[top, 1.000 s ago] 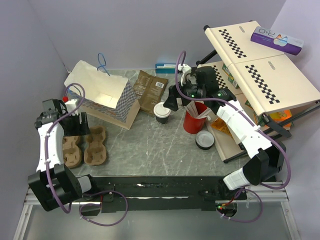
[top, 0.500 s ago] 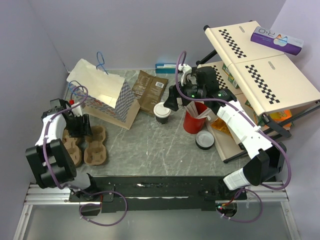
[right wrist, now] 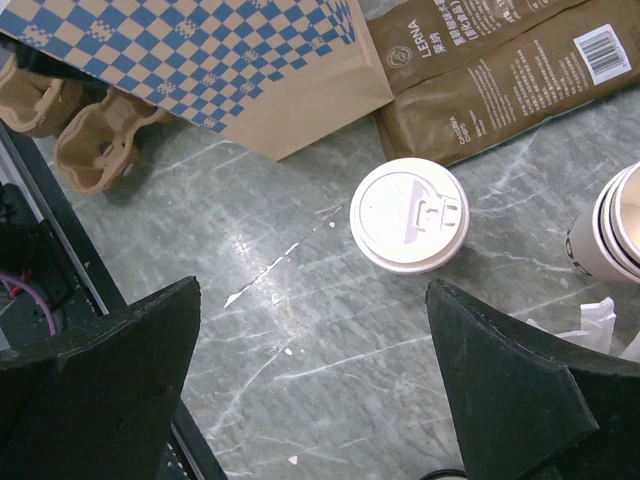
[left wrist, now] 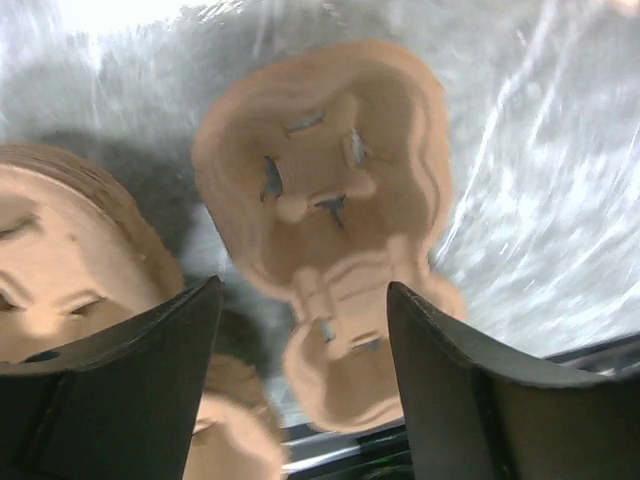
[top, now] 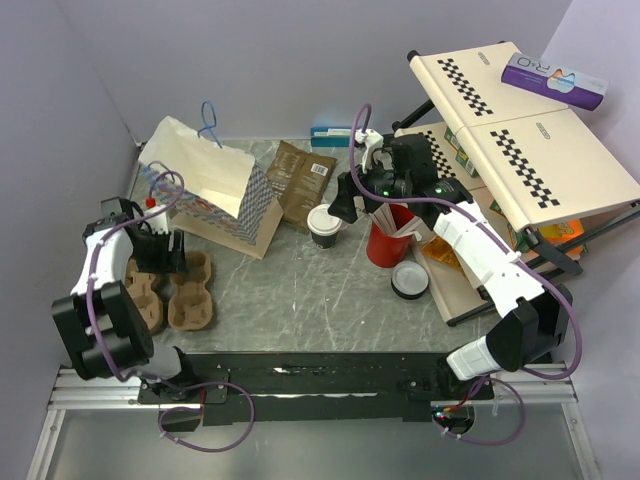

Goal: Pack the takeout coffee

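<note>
So the takeout coffee (right wrist: 409, 214) is sitting upright on the desk (right wrist: 300, 385), lid on, right by the brown coffee pouches (right wrist: 500, 70) and the checkered paper bag (right wrist: 230, 60). Right pincer (right wrist: 312, 290) hangs over it with its jaws wide apart, not touching. Left pincer (left wrist: 302, 290) is way off over the pulp cup carriers (left wrist: 320, 200), jaws apart too, nothing in them.

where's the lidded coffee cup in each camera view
Top external: the coffee cup stands mid-table, just left of the red cup.
Left wrist: not in it.
Right wrist: centre-right, below the brown coffee bags.
Shared landmark: the checkered paper bag, to the cup's upper left in both.
</note>
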`<state>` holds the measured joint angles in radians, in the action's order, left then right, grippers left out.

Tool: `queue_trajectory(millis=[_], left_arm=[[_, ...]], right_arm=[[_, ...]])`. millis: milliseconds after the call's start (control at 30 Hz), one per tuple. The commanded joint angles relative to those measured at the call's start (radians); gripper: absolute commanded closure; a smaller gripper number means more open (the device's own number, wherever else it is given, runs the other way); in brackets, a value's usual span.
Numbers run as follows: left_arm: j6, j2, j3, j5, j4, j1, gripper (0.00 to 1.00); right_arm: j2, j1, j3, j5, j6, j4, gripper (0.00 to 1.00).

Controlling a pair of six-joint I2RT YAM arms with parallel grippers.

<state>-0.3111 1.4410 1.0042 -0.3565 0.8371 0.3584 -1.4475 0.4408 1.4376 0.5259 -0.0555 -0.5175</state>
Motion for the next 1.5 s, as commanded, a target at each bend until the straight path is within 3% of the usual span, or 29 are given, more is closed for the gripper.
queue_trajectory(millis=[0, 167, 267, 367, 600, 700, 833, 1000, 1133, 1233, 1367, 1467], left_arm=[[-0.381, -0.102, 0.016, -0.146, 0.115, 0.036, 0.27], [-0.979, -0.152, -0.013, -0.255, 0.281, 0.042, 0.24], [-1.197, -0.140, -0.006, -0.254, 0.347, 0.008, 0.22], [-1.275, -0.111, -0.004, -0.191, 0.332, -0.051, 0.20], [-1.361, -0.050, -0.044, -0.093, 0.284, -0.119, 0.19], [-1.249, -0.053, -0.007, -0.094, 0.255, -0.116, 0.21], [-1.163, -0.018, 0.115, -0.160, 0.321, 0.015, 0.21], [-1.229, 0.016, 0.249, -0.179, 0.503, 0.146, 0.17], [-1.344, -0.076, 0.191, -0.190, 0.534, 0.189, 0.17], [-1.392, -0.177, 0.134, -0.286, 0.536, 0.188, 0.17], [-1.465, -0.241, 0.056, -0.265, 0.531, 0.093, 0.19], [-1.340, -0.272, 0.036, -0.367, 0.380, 0.054, 0.19]], right_arm=[[0.012, 0.003, 0.026, -0.004, -0.024, 0.004, 0.01], [-0.008, 0.003, 0.056, 0.002, -0.021, 0.005, 0.01], [-0.013, 0.003, 0.067, 0.002, -0.020, 0.001, 0.01], [-0.004, 0.003, 0.060, -0.001, -0.023, -0.001, 0.01], [0.045, 0.003, 0.007, -0.021, -0.038, -0.004, 0.01], [0.065, 0.004, -0.006, -0.030, -0.053, -0.007, 0.01], [0.072, 0.001, -0.016, -0.035, -0.060, -0.001, 0.01], [0.035, -0.001, 0.015, -0.015, -0.047, -0.001, 0.01], [0.004, 0.001, 0.056, -0.003, -0.043, -0.001, 0.01], [-0.013, 0.001, 0.072, 0.006, -0.030, 0.004, 0.01], [-0.031, 0.001, 0.086, 0.020, -0.020, 0.001, 0.01], [-0.034, 0.001, 0.093, 0.020, -0.015, -0.003, 0.01]])
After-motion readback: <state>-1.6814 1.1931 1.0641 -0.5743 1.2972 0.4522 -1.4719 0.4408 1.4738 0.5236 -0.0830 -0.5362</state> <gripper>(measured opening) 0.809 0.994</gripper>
